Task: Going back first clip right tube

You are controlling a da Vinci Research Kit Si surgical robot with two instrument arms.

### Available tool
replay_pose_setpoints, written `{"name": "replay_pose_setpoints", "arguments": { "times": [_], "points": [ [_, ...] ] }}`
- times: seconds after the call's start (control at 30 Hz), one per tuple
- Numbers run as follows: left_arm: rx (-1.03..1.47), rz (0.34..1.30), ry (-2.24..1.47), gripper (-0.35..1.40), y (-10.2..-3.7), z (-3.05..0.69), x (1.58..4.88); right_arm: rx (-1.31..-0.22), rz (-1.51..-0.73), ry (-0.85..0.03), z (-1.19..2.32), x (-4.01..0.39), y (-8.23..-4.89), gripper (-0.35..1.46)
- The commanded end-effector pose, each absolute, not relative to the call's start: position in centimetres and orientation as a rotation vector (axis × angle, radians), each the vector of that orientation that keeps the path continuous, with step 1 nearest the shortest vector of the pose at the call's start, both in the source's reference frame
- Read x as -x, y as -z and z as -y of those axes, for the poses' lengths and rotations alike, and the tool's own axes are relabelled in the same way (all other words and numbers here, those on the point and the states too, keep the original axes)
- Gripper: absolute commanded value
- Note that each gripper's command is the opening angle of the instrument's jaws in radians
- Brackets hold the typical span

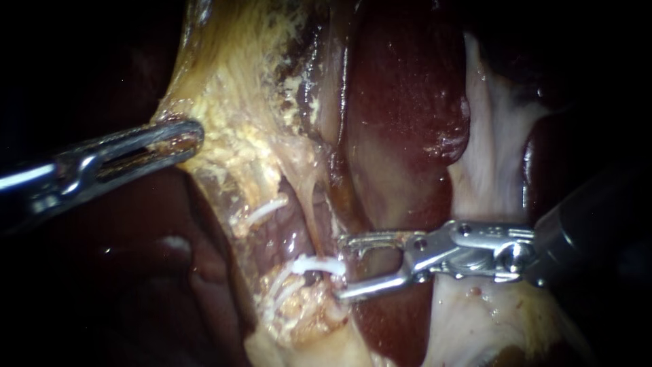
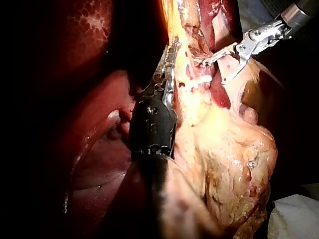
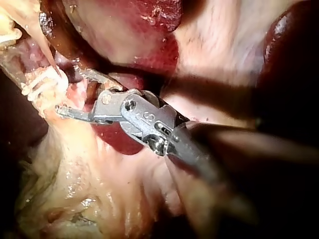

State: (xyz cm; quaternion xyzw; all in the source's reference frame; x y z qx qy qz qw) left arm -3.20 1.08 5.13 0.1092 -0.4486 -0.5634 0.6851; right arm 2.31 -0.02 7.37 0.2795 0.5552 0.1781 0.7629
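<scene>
My right instrument (image 1: 339,268) comes in from the right with its jaws open, a clear gap between them. Just off their tips a white clip (image 1: 314,264) sits across a pale tube (image 1: 297,239) in the yellowish tissue. A second white clip (image 1: 265,209) lies higher up and to the left. My left instrument (image 1: 183,139) has its jaws shut on the edge of the yellowish fatty tissue (image 1: 238,115), holding it out to the left. The right wrist view shows the open jaws (image 3: 75,92) next to the white clip (image 3: 42,82).
Dark red liver (image 1: 407,88) fills the middle and the upper part of the view, with pale membrane (image 1: 489,163) to its right. Lumpy yellow fat (image 2: 234,164) lies beside my left instrument's shaft (image 2: 152,129). White gauze (image 2: 294,219) shows beyond the fat.
</scene>
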Motion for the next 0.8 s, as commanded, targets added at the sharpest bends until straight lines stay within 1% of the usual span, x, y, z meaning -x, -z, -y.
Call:
{"name": "replay_pose_setpoints", "arguments": {
  "times": [0.03,0.23,0.33,0.57,0.7,0.8],
  "points": [
    [-0.242,1.005,1.263,-0.35,-5.13,-1.08,3.20,-0.592,-1.218,-0.367,-0.03,-2.26,-7.30,0.60],
    [-0.242,1.005,1.264,-0.35,-5.13,-1.08,3.21,-0.463,-1.291,-0.276,-0.37,-2.07,-6.87,0.60],
    [-0.242,1.005,1.264,-0.35,-5.13,-1.08,3.21,-0.421,-1.304,-0.253,-0.49,-1.98,-6.73,0.60],
    [-0.237,1.004,1.265,-0.35,-5.18,-1.08,3.23,-0.369,-1.343,-0.227,-0.59,-1.94,-6.65,0.60],
    [-0.228,0.999,1.261,-0.35,-5.40,-1.02,3.31,-0.369,-1.343,-0.227,-0.59,-1.94,-6.65,0.60],
    [-0.227,0.974,1.252,-0.35,-5.63,-0.98,3.38,-0.365,-1.344,-0.221,-0.59,-1.93,-6.65,0.60]
  ]
}}
